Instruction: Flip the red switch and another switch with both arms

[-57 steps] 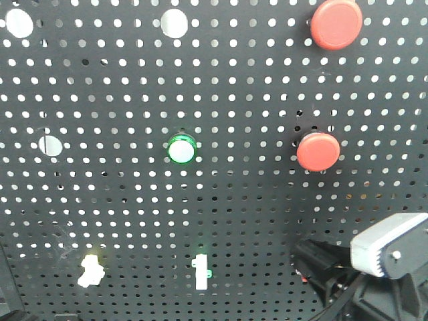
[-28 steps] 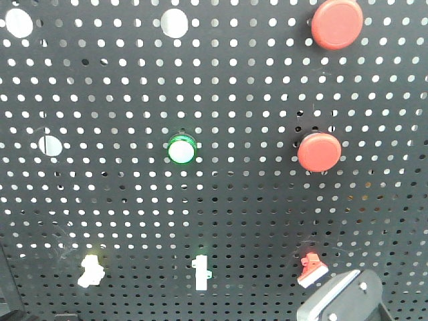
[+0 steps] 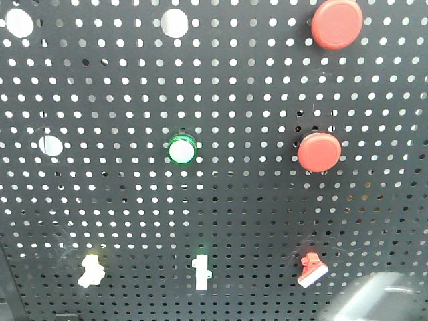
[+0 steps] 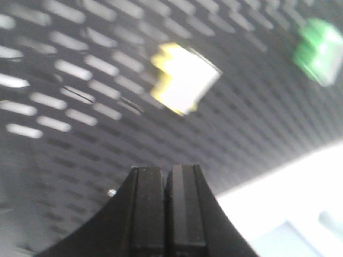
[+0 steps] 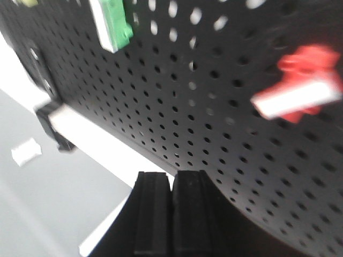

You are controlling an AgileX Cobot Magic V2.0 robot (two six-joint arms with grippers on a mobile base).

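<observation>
A black perforated pegboard (image 3: pixel 234 221) fills the front view, with 3 small toggles in a row near its lower edge. The red switch (image 3: pixel 311 271), its white lever tip angled down and to the right, sits at the right end of the row, below the lower of 2 large round red push buttons (image 3: pixel 319 152). The pale yellow-white switch (image 3: pixel 90 270) sits at the left end, and a white toggle with a green base (image 3: pixel 201 271) stands upright between them. A green-ringed round light (image 3: pixel 182 149) is mounted mid-panel. A blurred grey shape (image 3: pixel 374 301) (too soft to identify) shows in the bottom right corner, below and right of the red switch and apart from it.

In the left wrist view, the left gripper (image 4: pixel 166 172) has its 2 black fingers pressed together with nothing between them. Their tips are below the pale yellow-white switch and clear of it. In the right wrist view, the right gripper (image 5: pixel 172 176) is likewise closed on nothing, its fingertips down and left of the red switch and not touching it.
</observation>
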